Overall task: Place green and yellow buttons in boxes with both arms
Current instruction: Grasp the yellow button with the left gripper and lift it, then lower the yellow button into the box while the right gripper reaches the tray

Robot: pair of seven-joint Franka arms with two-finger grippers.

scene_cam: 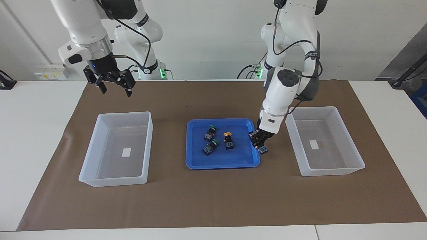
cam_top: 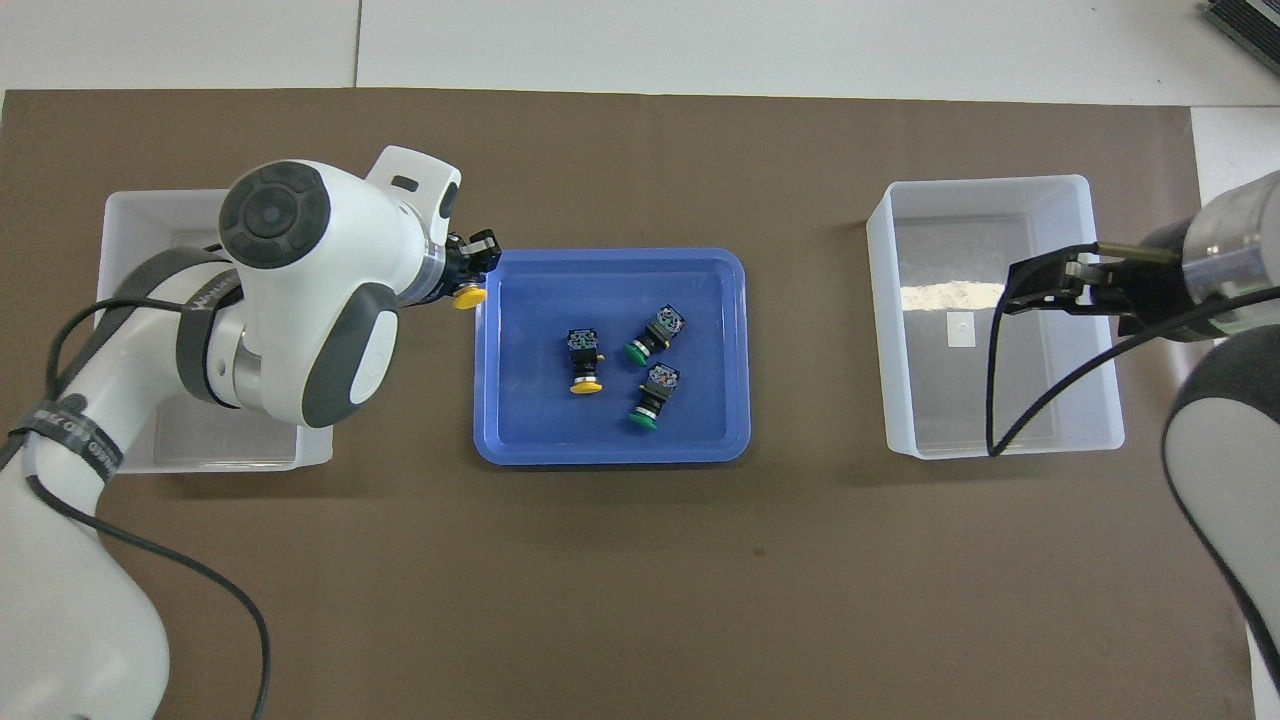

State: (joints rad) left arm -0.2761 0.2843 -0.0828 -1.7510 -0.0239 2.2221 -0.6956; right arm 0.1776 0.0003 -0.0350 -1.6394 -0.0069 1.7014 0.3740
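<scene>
the left gripper (scene_cam: 261, 144), fingers clamped on a yellow button (cam_top: 466, 297), hangs over the blue tray's (scene_cam: 223, 163) edge; i judge it must carry on to the nearby box (scene_cam: 333, 170) and release. the right gripper (scene_cam: 113, 85) moves in toward the tray, fingers wide.

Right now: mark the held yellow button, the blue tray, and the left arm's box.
held yellow button (cam_top: 465, 298), overhead view, on its yellow cap
blue tray (scene_cam: 221, 164), facing view, on its rim farthest from the robots
left arm's box (scene_cam: 328, 171), facing view, on its outer wall
</scene>
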